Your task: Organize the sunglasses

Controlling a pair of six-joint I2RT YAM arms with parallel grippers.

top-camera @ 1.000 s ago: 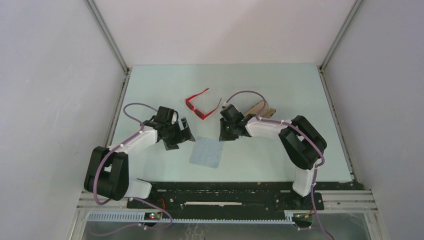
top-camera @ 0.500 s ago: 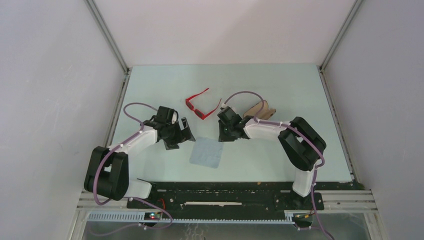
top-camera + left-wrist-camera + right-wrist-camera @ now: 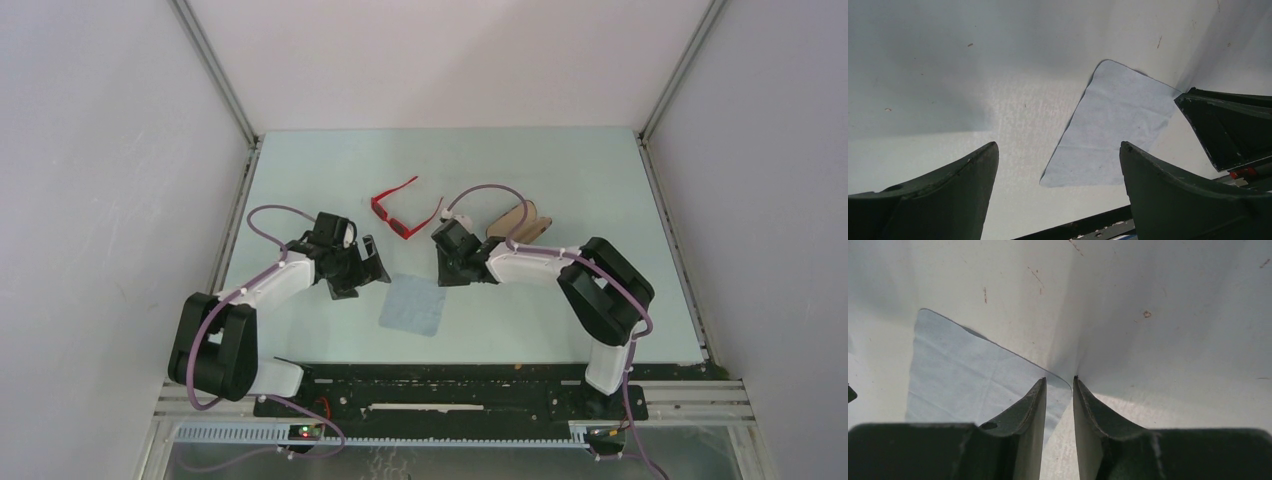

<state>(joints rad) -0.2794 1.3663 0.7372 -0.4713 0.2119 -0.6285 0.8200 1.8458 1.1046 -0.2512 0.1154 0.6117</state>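
The red sunglasses lie unfolded on the table, beyond both grippers and touched by neither; no wrist view shows them. My left gripper is open and empty, just left of the pale blue cloth, which shows between its jaws in the left wrist view. My right gripper hangs low at the cloth's far right corner. In the right wrist view its jaws stand a narrow gap apart, tips at the cloth's corner, holding nothing.
The brown plaid case lies right of the sunglasses, behind my right forearm. The right gripper's finger shows in the left wrist view. The black base rail runs along the table's near edge.
My right gripper has barely moved and is still at the cloth's far right corner. The left arm, sunglasses, cloth and case have not moved.
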